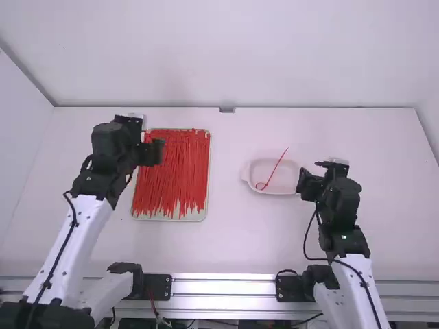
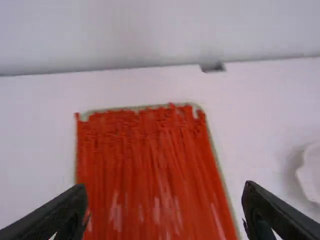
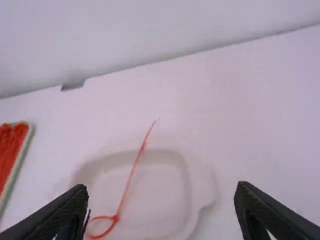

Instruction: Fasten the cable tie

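A pale tray point(image 1: 206, 147) left of the table's middle holds many loose red cable ties point(image 1: 171, 173) point(image 2: 150, 165). My left gripper point(image 1: 153, 152) point(image 2: 162, 212) hovers over the tray's left part, open and holding nothing. A white dish point(image 1: 291, 168) point(image 3: 200, 180) right of the middle holds one red cable tie point(image 1: 272, 171) point(image 3: 131, 175), its end closed in a small loop and its tail sticking out over the far rim. My right gripper point(image 1: 305, 184) point(image 3: 160, 215) sits just right of the dish, open and holding nothing.
A small grey bracket point(image 1: 227, 109) sits at the table's far edge against the back wall. White walls close in the left and far sides. Bare table lies between tray and dish and along the near edge by the metal rail point(image 1: 226, 284).
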`<action>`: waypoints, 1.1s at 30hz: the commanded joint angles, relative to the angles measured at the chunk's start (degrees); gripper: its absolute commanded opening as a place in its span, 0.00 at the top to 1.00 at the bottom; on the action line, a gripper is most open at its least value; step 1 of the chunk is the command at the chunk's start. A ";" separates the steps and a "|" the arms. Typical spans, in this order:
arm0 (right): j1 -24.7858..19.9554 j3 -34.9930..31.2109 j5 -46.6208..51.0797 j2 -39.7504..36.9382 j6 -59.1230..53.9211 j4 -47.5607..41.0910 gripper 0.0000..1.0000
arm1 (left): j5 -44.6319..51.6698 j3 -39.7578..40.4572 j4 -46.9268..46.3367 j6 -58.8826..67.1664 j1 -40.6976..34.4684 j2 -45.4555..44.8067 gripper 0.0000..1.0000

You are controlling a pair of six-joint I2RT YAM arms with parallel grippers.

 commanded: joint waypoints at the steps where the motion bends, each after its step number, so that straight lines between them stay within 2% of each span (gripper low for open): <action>1: 0.03 -3.18 0.82 -3.18 -5.17 2.04 0.28 | -4.36 -2.70 1.68 0.56 0.25 -3.47 0.24; 5: 0.03 -7.36 0.82 -7.36 -9.26 2.44 0.35 | -6.46 -6.36 5.33 0.56 0.25 -7.12 0.31; 12: 0.03 -17.94 0.82 -17.94 -9.26 2.44 0.53 | -6.46 -16.36 15.33 0.56 0.25 -17.12 0.48; 16: 0.03 -22.77 0.82 -22.77 -9.26 2.44 0.62 | -6.46 -21.49 16.78 0.56 0.25 -22.26 0.57; 33: 0.03 -24.08 0.82 -38.32 -9.26 2.44 0.89 | -6.46 -41.18 16.78 0.56 0.25 -41.95 0.92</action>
